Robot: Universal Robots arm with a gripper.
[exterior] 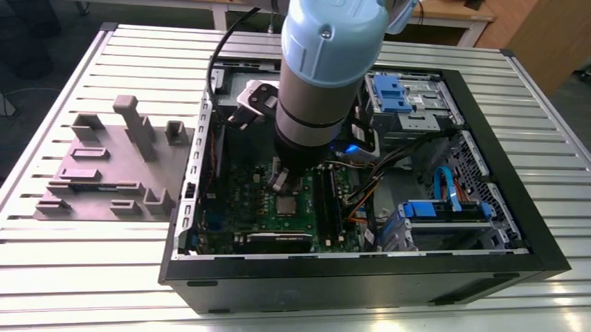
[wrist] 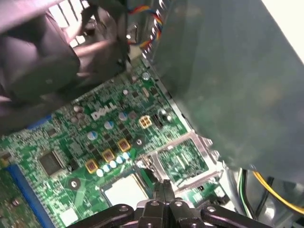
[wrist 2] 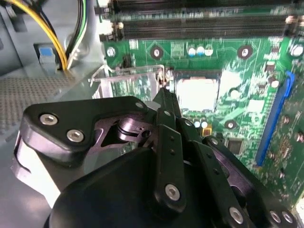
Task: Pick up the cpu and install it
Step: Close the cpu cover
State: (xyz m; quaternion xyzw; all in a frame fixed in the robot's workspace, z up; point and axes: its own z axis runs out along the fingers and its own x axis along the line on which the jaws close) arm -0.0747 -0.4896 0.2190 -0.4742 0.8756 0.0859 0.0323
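A ribbed, silvery metal desk [exterior: 83,263] carries everything, its slats running across from the exterior view's left to its right. Beyond the desk's far edge stands pale wooden furniture [exterior: 443,10], and dark floor [exterior: 37,41] shows past the far corner on the exterior view's left.

A grey moulded fixture [exterior: 111,166] with upright posts sits near the desk's edge on the exterior view's left. Just beside it, a black computer case [exterior: 369,277] lies open on its side, covering the desk's middle and reaching almost to the near edge. Blue drive brackets [exterior: 392,93] sit at the side of the case toward the exterior view's right.

The pale blue arm [exterior: 323,69] reaches down into the case over the green motherboard [exterior: 249,207]. The cpu [exterior: 286,205] lies flat in its socket on the board, silvery top up, beside the long black memory sticks [exterior: 325,200].

In both wrist views the cpu [wrist 2: 197,92] [wrist: 124,191] lies apart from the fingers. The pincer [wrist 2: 164,91] is closed with its fingers pressed together and nothing between them. Its tip [wrist: 166,183] sits just beside the cpu's edge, between the chip and the raised silver retention frame [wrist: 185,156]. Whether the tip touches the board I cannot tell. Yellow cables [wrist 2: 47,28] run along the case wall near the socket.
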